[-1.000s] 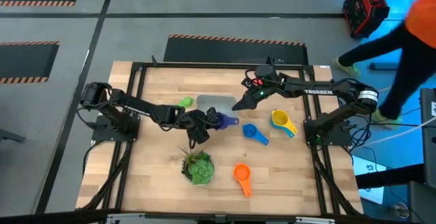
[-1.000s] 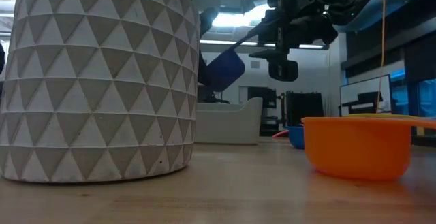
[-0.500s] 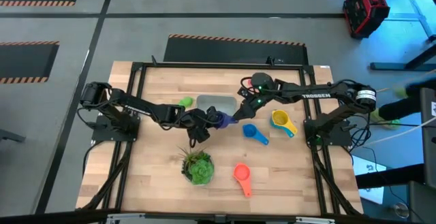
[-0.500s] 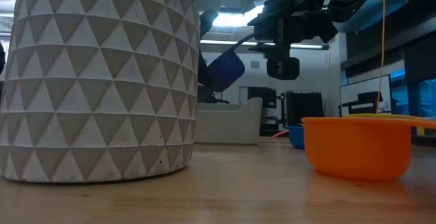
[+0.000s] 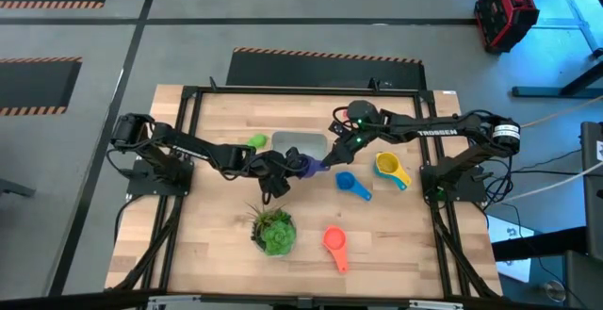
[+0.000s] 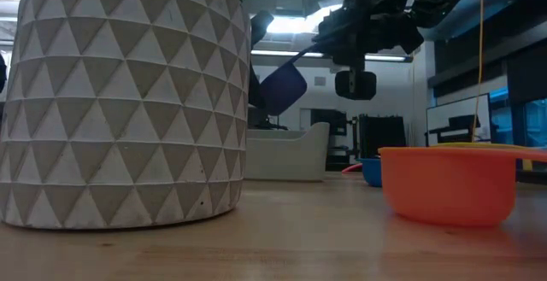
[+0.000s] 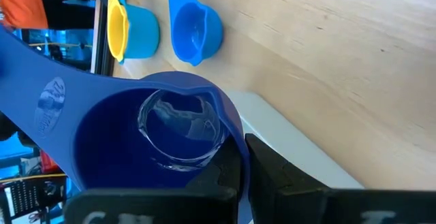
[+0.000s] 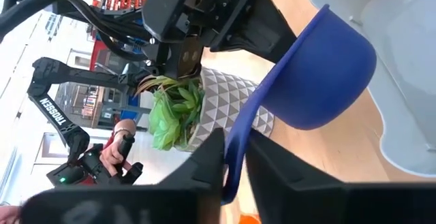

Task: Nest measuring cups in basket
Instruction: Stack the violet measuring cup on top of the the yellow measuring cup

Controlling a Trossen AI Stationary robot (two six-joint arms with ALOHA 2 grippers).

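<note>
A purple-blue measuring cup (image 5: 303, 166) hangs in the air just off the near right corner of the pale basket (image 5: 300, 143), lifted clear in the low view (image 6: 282, 89). My left gripper (image 5: 285, 169) comes at its bowl from the table's left and is shut on it. My right gripper (image 5: 329, 157) comes from the right and is shut on its handle. A green cup (image 5: 254, 141) lies left of the basket. On the table stand a blue cup (image 5: 353, 185), a yellow cup (image 5: 391, 169) inside a blue one, and an orange-red cup (image 5: 334, 246). My left gripper (image 7: 242, 166) holds the purple-blue cup by the bowl's rim wall (image 7: 235, 132), on the side away from the handle. One finger is inside the bowl and one finger (image 7: 286, 176) outside. It comes slanting down from the table's left. The cup is clear of the table. My right gripper (image 8: 235, 161) has the cup's handle (image 8: 235, 139) pinched between its two fingers, near the free end. The fingers (image 8: 208, 159) lie across the handle and come from the table's right. The bowl (image 8: 320, 81) points away from this gripper.
A potted plant (image 5: 273, 230) in a white patterned pot (image 6: 120, 102) stands near the table's front, close below the left gripper. In the right wrist view a person's hand (image 8: 122, 146) shows beyond the table.
My right gripper has swung a little toward the near edge and onto the purple-blue cup's handle, then kept still. The cup and my left gripper have stayed in place. A person in orange at the table's right has walked out of the high view.
</note>
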